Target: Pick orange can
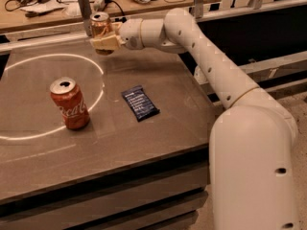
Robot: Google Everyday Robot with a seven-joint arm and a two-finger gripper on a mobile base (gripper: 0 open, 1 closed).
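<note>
The orange can, copper-toned with a silver top, is at the far edge of the table in the camera view. My gripper is shut around its lower body, with tan fingers covering the bottom half. The can stays upright in my grasp and seems to be just off the table surface. My white arm reaches in from the right.
A red Coca-Cola can stands on the left part of the table, on a white ring of reflected light. A dark blue snack packet lies flat mid-table. Behind is a workbench with cables and tools, and a rail.
</note>
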